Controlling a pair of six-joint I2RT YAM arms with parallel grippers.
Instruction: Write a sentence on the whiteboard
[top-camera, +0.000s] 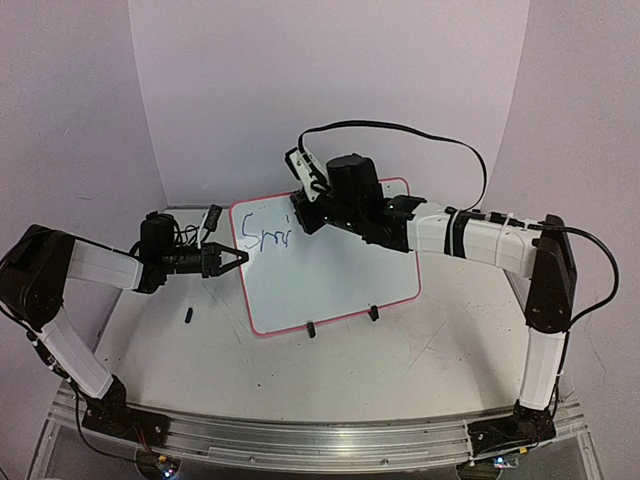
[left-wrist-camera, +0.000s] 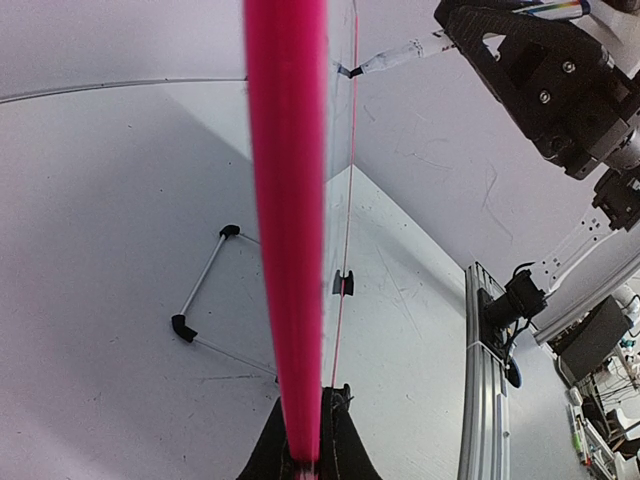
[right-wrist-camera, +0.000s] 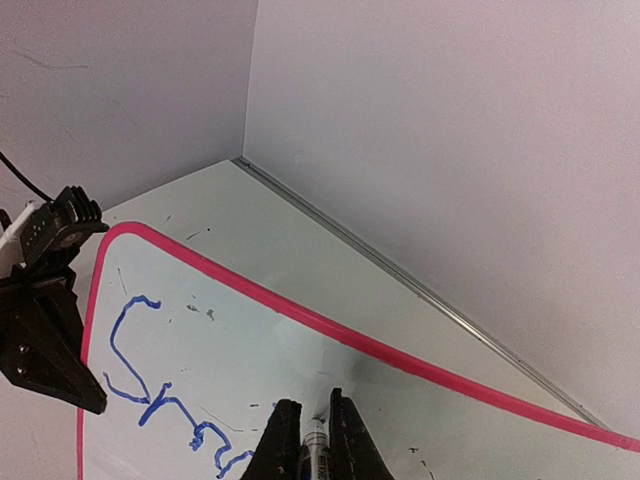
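Observation:
The whiteboard stands tilted at mid-table, a glossy white board in a thin red-pink frame, with blue writing at its upper left. My left gripper is shut on the board's left frame edge, which runs straight up from its jaws. My right gripper is over the board's top edge, shut on a marker. The marker points at the board face just right of the blue strokes. The marker tip meets the board in the left wrist view.
Two black clip feet hold the board's lower edge. A small black piece lies on the table left of the board. A thin metal rod with black ends lies behind the board. An aluminium rail lines the near edge.

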